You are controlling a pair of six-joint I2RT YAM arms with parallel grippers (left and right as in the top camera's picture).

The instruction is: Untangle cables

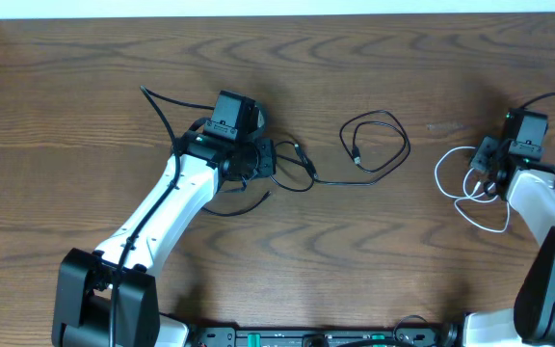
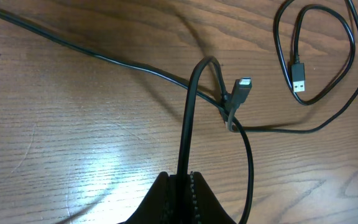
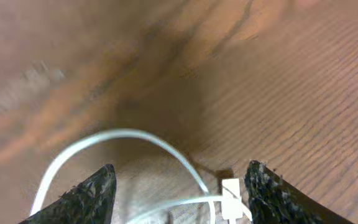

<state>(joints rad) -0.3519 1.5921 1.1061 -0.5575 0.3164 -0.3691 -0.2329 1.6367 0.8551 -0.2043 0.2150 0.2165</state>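
A: Surface first. What's the bench?
B: Dark brown wood, wavy grain, edge to edge. A thin pale strip runs along the far edge in the overhead view; can't tell whether it's wall or floor. Nothing more of the room shows. In the left wrist view the grain shines softly near the fingers.

A: Left side, then.
B: Left arm, white shell, reaches in from the near-left corner towards mid-bench. Left pincer is together, clamped on a black cable that climbs steeply out of the fingers and bends over at the top.

A: Where does that cable go?
B: It arcs down beside a small grey-tipped plug, where several black strands cross. Can't tell which strand owns that plug. One long strand runs off to the far left across the bench.

A: Further right?
B: A black loop lies flat on the bench, right of centre, with a USB plug tucked inside the ring. A tail links it back to the crossing by the left pincer.

A: And the right edge?
B: White cable in loose loops, well apart from the black loop. Right pincer sits over it, fingers apart, with a white strand and a white plug lying between them on the bench. Can't tell whether either finger touches the strand.
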